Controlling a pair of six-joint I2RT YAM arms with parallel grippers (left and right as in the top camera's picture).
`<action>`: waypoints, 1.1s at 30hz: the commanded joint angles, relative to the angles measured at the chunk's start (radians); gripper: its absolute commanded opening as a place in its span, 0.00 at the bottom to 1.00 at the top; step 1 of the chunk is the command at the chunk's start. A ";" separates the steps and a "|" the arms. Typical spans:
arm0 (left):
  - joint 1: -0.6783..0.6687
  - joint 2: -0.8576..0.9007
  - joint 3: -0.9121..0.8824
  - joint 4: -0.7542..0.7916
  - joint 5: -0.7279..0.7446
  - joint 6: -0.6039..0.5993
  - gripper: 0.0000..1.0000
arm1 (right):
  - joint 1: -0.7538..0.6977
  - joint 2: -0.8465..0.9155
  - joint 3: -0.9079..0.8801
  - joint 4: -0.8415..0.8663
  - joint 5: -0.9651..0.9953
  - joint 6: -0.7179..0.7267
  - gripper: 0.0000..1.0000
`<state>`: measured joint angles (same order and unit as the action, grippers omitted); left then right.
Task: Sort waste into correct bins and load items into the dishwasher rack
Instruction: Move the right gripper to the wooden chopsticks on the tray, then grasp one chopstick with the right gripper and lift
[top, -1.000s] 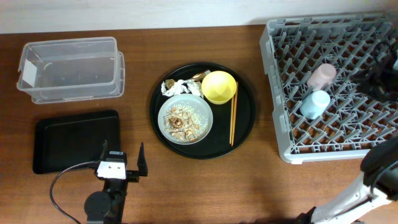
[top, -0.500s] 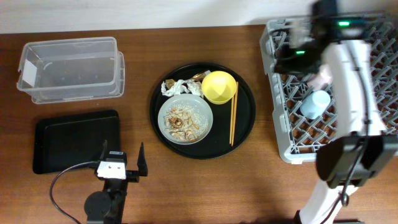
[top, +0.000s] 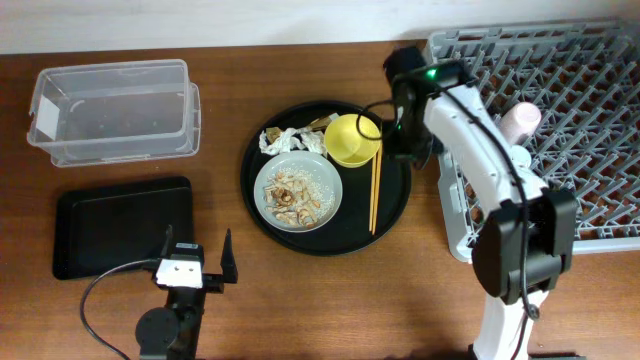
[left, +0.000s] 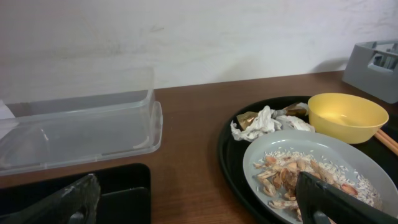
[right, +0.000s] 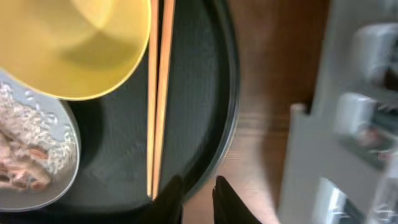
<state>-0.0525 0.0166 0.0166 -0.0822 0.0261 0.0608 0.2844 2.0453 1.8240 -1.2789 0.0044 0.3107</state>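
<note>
Right gripper (right: 197, 186) slightly parted, empty, over the large round black tray's (right: 202, 74) rim, near wooden chopsticks (right: 158, 93) lying beside the yellow-green bowl (right: 81, 43). Left gripper (left: 198, 186) spread wide, empty, by the flat black rectangular tray (left: 121, 183).

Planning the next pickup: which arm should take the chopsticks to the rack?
Right. The right arm's fingers hover by the chopsticks' end on the round tray, next to the rack; the left arm's fingers sit far off, beside the flat black tray.
</note>
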 joint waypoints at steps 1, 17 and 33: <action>-0.005 -0.004 -0.008 0.000 -0.004 0.012 0.99 | 0.010 0.011 -0.110 0.062 -0.099 0.024 0.19; -0.005 -0.004 -0.008 0.000 -0.004 0.012 0.99 | 0.039 0.011 -0.409 0.449 -0.098 0.134 0.17; -0.005 -0.004 -0.008 0.000 -0.004 0.012 0.99 | 0.064 0.028 -0.428 0.527 0.008 0.181 0.17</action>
<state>-0.0525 0.0166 0.0166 -0.0822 0.0261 0.0608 0.3332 2.0514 1.4132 -0.7540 -0.0486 0.4713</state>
